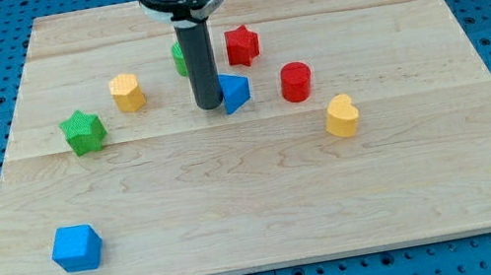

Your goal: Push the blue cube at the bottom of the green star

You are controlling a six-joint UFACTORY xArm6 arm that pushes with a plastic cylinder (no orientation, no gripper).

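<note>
The blue cube (pixel 77 249) lies near the board's bottom left corner. The green star (pixel 84 132) sits at the left, well above the cube. My tip (pixel 209 106) is near the board's upper middle, far to the right of both. It stands right beside the left side of a blue triangular block (pixel 236 91), touching or nearly touching it.
A yellow block (pixel 127 92) lies right of the green star. A green block (pixel 180 60) is mostly hidden behind the rod. A red star (pixel 242 45), a red cylinder (pixel 295 81) and a yellow heart (pixel 342 116) lie to the right. The wooden board (pixel 260 225) ends in blue pegboard.
</note>
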